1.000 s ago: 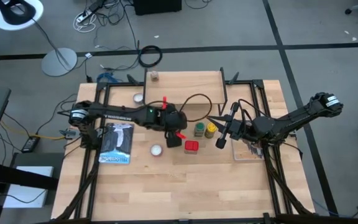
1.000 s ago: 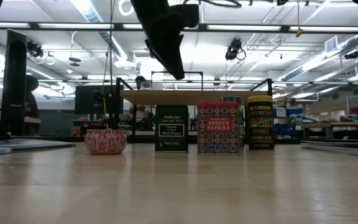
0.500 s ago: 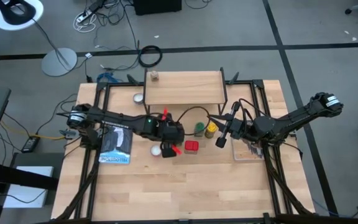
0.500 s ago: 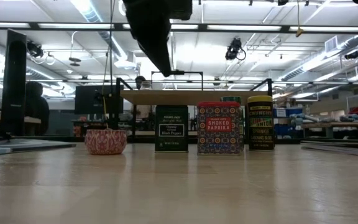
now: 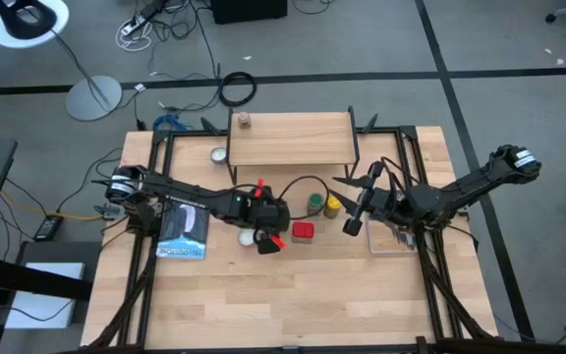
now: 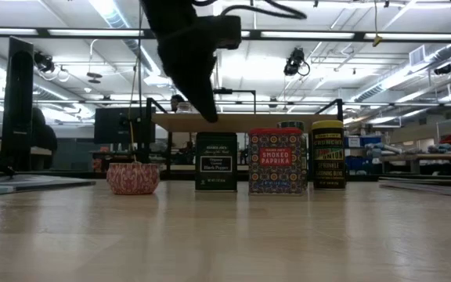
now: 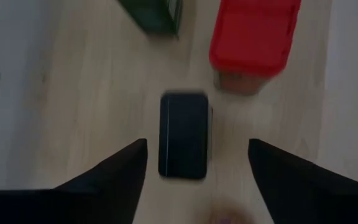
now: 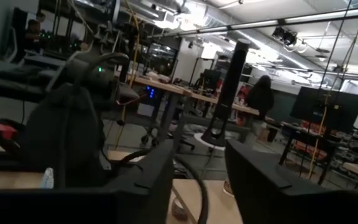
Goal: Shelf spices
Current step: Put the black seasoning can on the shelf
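My left gripper (image 5: 268, 241) hangs open, pointing down above the black tin (image 7: 184, 134), with a finger on either side of its top and touching nothing. In the low view the gripper (image 6: 206, 110) ends just above the black tin (image 6: 215, 161), which stands on the table. The red tin (image 5: 303, 232) stands beside it, and the green-capped jar (image 5: 315, 204) and yellow jar (image 5: 333, 205) stand farther back. The small brownish jar (image 5: 245, 120) stands on the shelf (image 5: 293, 140). My right gripper (image 5: 350, 224) waits open to the right of the yellow jar.
One silver disc (image 5: 247, 236) lies just left of my left gripper, and another (image 5: 219, 154) lies by the shelf's left end. A flat book (image 5: 183, 226) lies under the left arm. A second flat thing (image 5: 393, 239) lies under the right arm. Bare wood stretches toward the near edge.
My left gripper has moved toward the table's near edge and a little to the left. It has then come down toward the black tin. The tins and jars have stayed where they were.
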Available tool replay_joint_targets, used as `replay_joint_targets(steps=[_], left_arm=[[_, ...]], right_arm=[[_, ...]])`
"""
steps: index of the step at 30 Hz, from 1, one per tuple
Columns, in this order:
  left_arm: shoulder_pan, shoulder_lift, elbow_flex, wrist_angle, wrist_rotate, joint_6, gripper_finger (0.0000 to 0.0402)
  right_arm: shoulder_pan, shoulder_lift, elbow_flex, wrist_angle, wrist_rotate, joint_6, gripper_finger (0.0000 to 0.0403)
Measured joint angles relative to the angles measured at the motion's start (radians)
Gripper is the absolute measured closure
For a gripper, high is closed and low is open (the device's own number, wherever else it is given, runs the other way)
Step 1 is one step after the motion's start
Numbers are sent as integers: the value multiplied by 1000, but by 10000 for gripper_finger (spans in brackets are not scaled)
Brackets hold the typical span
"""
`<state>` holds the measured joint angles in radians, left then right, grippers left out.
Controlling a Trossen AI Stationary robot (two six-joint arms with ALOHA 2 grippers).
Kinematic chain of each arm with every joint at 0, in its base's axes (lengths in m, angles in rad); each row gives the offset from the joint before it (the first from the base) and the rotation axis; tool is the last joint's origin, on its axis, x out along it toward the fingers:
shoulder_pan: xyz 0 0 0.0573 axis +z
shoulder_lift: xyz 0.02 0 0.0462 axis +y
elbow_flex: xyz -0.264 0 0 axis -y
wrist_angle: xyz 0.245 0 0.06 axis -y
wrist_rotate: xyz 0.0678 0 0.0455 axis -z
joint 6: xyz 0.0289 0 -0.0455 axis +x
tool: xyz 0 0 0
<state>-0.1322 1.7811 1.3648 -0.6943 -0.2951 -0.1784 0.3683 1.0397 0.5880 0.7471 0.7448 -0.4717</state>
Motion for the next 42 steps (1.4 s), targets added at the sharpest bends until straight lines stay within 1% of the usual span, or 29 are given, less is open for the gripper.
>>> replay_joint_targets(steps=[2,5,9,12,18,25,35,39,42], left_arm=[[0,0,-11,29,0,21,97],[3,0,-13,28,0,29,80],[17,0,-13,16,26,30,72],[32,1,-13,17,55,31,71],[61,28,-14,22,73,41,79],[67,28,-14,21,87,43,114],[67,73,-13,20,110,39,170],[67,74,-13,21,110,39,202],[67,74,-13,20,111,41,235]], right_arm=[[5,0,0,12,1,0,231],[13,0,0,18,2,0,197],[16,0,0,21,7,0,165],[16,0,0,22,19,0,156],[16,0,0,23,24,-1,161],[16,0,0,23,26,-1,162],[16,0,0,32,25,-2,165],[16,0,0,32,25,-2,165],[16,0,0,34,25,-2,167]])
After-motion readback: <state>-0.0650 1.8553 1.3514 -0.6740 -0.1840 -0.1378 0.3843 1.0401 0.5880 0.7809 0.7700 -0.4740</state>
